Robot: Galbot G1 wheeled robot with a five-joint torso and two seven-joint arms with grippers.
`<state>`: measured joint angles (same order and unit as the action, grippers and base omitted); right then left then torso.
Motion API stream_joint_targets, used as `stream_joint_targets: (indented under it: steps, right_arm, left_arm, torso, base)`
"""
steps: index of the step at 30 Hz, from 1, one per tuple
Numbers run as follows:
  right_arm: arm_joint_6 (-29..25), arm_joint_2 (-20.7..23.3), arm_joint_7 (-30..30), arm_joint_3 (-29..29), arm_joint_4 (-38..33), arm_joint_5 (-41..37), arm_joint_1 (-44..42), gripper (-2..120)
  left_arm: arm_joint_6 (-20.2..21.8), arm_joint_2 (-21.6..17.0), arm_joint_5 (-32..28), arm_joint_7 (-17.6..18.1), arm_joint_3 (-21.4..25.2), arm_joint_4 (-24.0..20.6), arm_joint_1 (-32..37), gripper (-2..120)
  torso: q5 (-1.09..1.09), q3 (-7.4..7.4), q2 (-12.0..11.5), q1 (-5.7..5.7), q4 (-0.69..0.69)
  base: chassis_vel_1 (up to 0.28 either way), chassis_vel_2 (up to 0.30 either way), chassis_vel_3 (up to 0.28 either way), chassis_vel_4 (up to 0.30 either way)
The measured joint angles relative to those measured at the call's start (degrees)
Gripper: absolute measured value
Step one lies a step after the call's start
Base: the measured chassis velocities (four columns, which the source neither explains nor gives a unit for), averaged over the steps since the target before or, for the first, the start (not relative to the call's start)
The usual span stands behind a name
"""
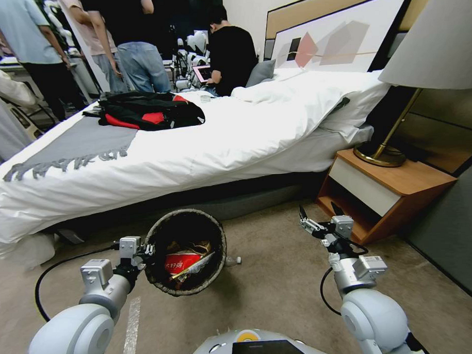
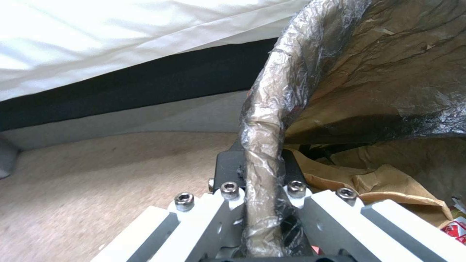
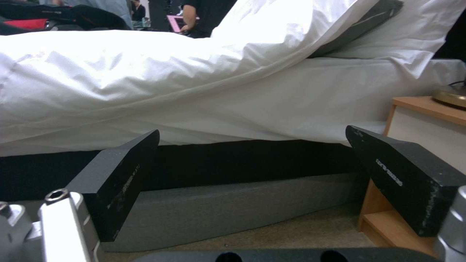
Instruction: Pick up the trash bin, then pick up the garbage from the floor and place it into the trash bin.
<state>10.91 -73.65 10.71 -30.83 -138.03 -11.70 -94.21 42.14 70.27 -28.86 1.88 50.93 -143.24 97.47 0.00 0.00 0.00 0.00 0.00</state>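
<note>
The trash bin [image 1: 185,220] hangs tilted above the floor [image 1: 271,294], its mouth turned toward me and its dark liner folded over the rim [image 2: 264,109]. My left gripper [image 1: 147,250] [image 2: 260,162] is shut on that rim at the bin's left side. Garbage lies inside: a red-and-white packet [image 1: 183,262] [image 2: 454,230] and brown paper-like pieces [image 2: 388,182]. A small bottle-like piece with a white cap [image 1: 231,260] lies on the floor just right of the bin. My right gripper [image 1: 317,218] [image 3: 264,163] is open and holds nothing, in the air in front of the bed base.
A bed [image 1: 193,142] with white bedding spans the view ahead, with a dark base [image 3: 233,160] below. At the right stand a wooden nightstand [image 1: 396,187] and a brass lamp [image 1: 385,153]. A black cable [image 1: 48,276] on my left arm loops in the air at the left.
</note>
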Motion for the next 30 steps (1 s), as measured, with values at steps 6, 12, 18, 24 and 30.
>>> stream_joint_targets:
  steps: [6,12,18,24,30]
  right_arm:
    - [0.0,0.0,0.2,0.4,0.6,0.2,0.1,100]
    - [0.0,-0.3,0.2,0.8,0.8,0.4,0.1,100]
    - [0.0,-0.2,0.3,1.0,0.9,0.5,0.1,100]
    - [0.1,-0.1,0.4,1.3,1.1,0.4,0.2,100]
    - [0.3,0.2,0.4,1.6,1.4,0.3,0.5,100]
  left_arm:
    - [0.0,0.0,0.0,0.0,0.0,0.0,0.1,1]
    - [0.0,-0.1,0.0,0.0,0.1,0.0,0.3,1]
    - [0.0,-0.1,0.0,0.0,0.1,0.0,0.4,1]
    - [0.0,-0.1,0.0,0.0,0.1,0.0,0.4,1]
    - [0.0,-0.1,0.0,0.0,0.2,0.0,0.5,1]
  torso:
    - [0.00,0.00,0.0,0.00,0.00]
    - [0.00,0.00,0.0,0.00,0.00]
    - [0.00,0.00,0.0,0.00,0.00]
    - [0.00,0.00,0.0,0.00,0.00]
    - [0.00,0.00,0.0,0.00,0.00]
  base:
    - [0.035,0.040,0.047,0.029]
    - [0.000,0.000,0.000,0.000]
    - [0.025,0.023,0.022,0.013]
    - [0.058,0.047,0.045,0.050]
    - [0.043,0.038,0.037,0.038]
